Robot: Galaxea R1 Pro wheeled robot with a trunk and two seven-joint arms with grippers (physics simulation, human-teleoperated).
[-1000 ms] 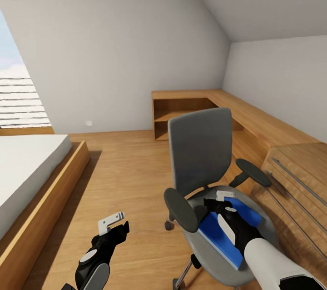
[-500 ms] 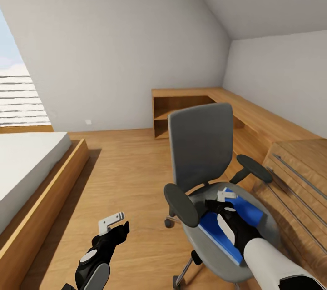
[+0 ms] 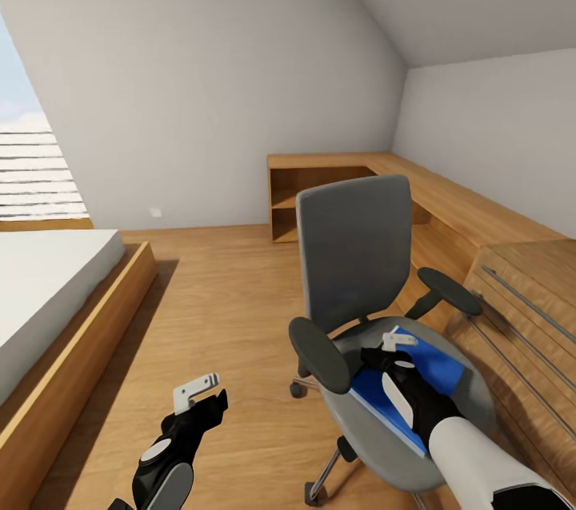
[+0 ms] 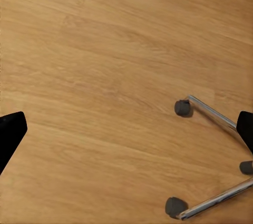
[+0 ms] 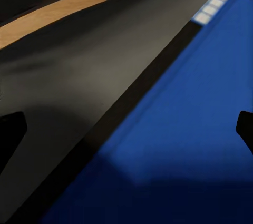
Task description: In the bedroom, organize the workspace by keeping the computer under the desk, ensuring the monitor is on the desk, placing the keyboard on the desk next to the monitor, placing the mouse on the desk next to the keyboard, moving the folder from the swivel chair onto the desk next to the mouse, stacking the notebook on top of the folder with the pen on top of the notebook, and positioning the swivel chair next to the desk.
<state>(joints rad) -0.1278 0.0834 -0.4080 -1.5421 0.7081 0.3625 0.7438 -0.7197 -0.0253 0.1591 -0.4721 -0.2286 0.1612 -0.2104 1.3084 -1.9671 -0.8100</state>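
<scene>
The grey swivel chair stands on the wooden floor at centre right, its tall back facing me, with black armrests. On its seat lies the flat blue folder with a black spine. My right gripper hangs open just over the folder's far left edge, fingers spread wide and nothing between them. Left of the chair, my left gripper is open above bare floor. The chair's chrome base and castors lie below it.
A low bed in a wooden frame fills the left side. A light wooden shelf bench runs along the far and right walls into a wooden drawer front close beside the chair. Open floor lies between bed and chair.
The whole picture has shifted slightly, so the camera moved. The chair seat seems to have turned a little, showing more of the blue folder. Both grippers stay open.
</scene>
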